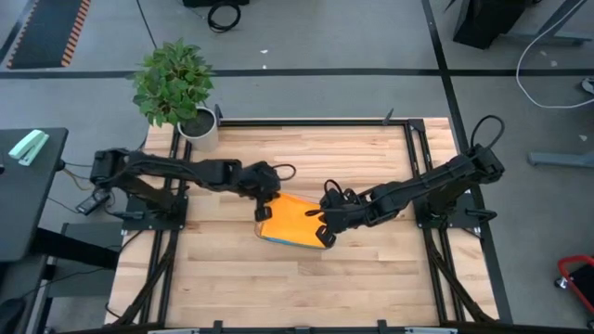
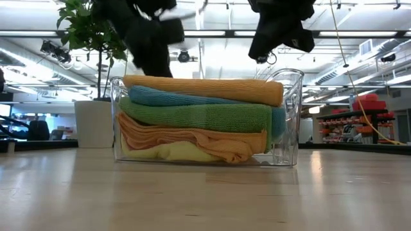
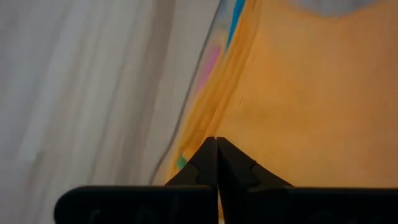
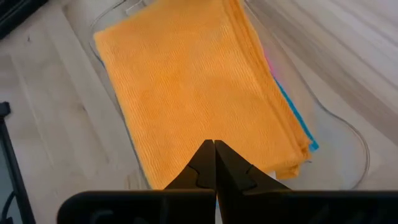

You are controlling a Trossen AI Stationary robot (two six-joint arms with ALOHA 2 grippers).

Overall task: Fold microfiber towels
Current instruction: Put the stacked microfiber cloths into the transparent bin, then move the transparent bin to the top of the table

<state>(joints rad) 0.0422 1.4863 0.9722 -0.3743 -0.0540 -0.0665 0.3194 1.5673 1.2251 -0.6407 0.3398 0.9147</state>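
High: left pincer [image 1: 264, 211] and right pincer [image 1: 327, 234] flank the top orange towel [image 1: 295, 221] in the clear bin [image 1: 261, 234], mid-desk [image 1: 371, 278].
Low: folded towels stacked inside.
Wrists: both pincers pinched closed, empty.
Stacking looks finished; next, lift clear.

Low view: both dark arms cut off at top edge. Pink microfiber towel [image 4: 270, 62] mostly hidden under folded orange top towel [image 4: 193, 87], just an edge sliver. Yellow bottom towel [image 2: 173, 153] largely covered.
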